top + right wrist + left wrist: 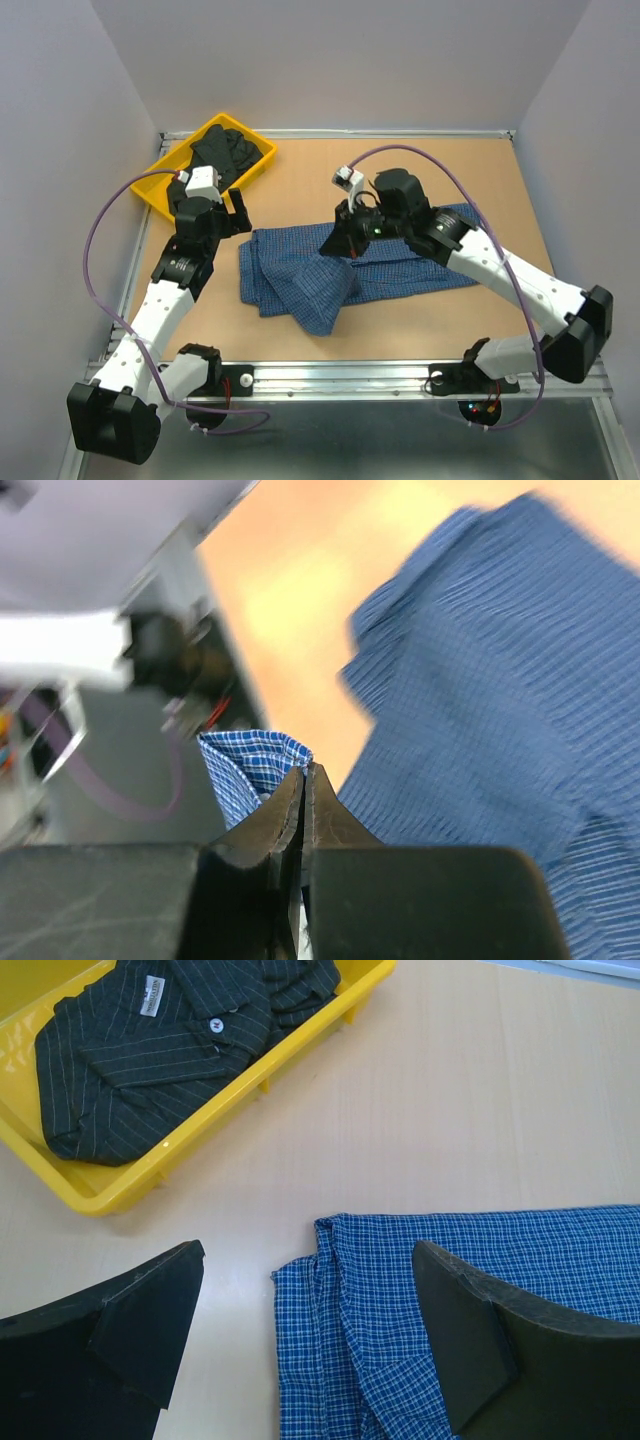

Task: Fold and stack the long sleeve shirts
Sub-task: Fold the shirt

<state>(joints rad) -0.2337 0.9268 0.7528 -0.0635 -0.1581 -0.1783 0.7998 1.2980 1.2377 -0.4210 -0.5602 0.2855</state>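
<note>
The blue checked shirt lies partly folded in the middle of the table; it also shows in the left wrist view and the right wrist view. My right gripper is shut on a fold of the blue shirt and holds it lifted above the rest of the cloth. My left gripper is open and empty, hovering just left of the shirt's far left corner; its fingers are well above the table. The black shirt with a white tag lies folded in the yellow tray.
The yellow tray stands at the back left of the table; its near wall shows in the left wrist view. Grey walls close in the left, back and right. A metal rail runs along the near edge.
</note>
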